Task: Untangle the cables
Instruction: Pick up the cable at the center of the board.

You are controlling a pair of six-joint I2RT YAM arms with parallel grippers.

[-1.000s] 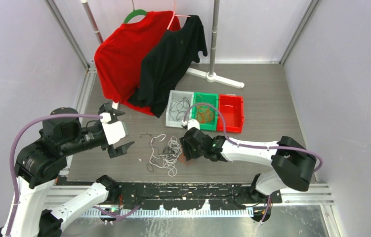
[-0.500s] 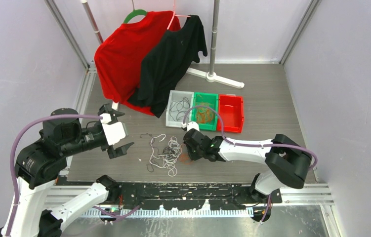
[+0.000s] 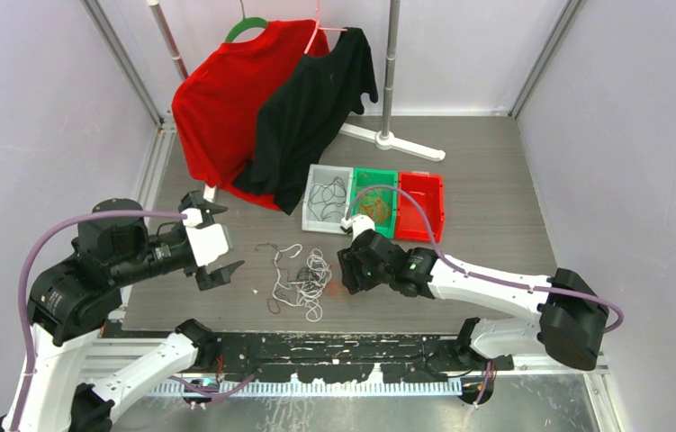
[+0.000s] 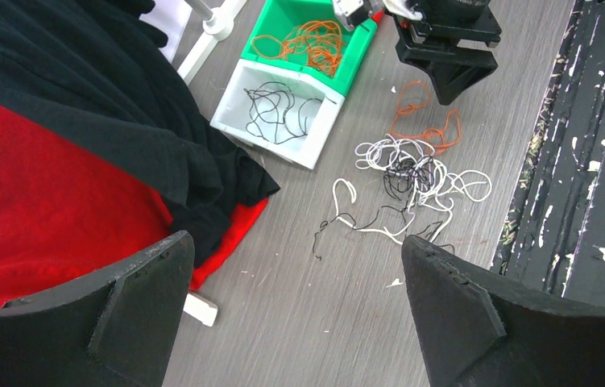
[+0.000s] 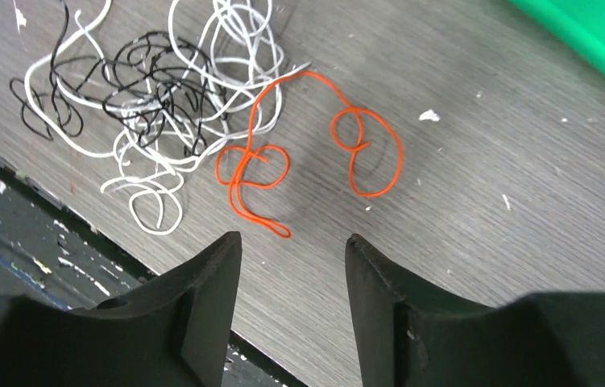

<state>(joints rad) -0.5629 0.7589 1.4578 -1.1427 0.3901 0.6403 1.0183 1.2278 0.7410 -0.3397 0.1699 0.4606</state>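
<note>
A tangle of white and black cables lies on the grey table near its front edge; it also shows in the left wrist view and the right wrist view. A loose orange cable lies looped flat at the tangle's right side. My right gripper hovers just over the orange cable, open and empty. My left gripper is held above the table left of the tangle, wide open and empty.
Three small bins stand behind the tangle: a clear one with black cables, a green one with orange cables, a red one. A red shirt and a black shirt hang on a rack at the back left.
My right arm's elbow has swung out to the right and its gripper has risen slightly beside the tangle. My left arm and the cables have not moved.
</note>
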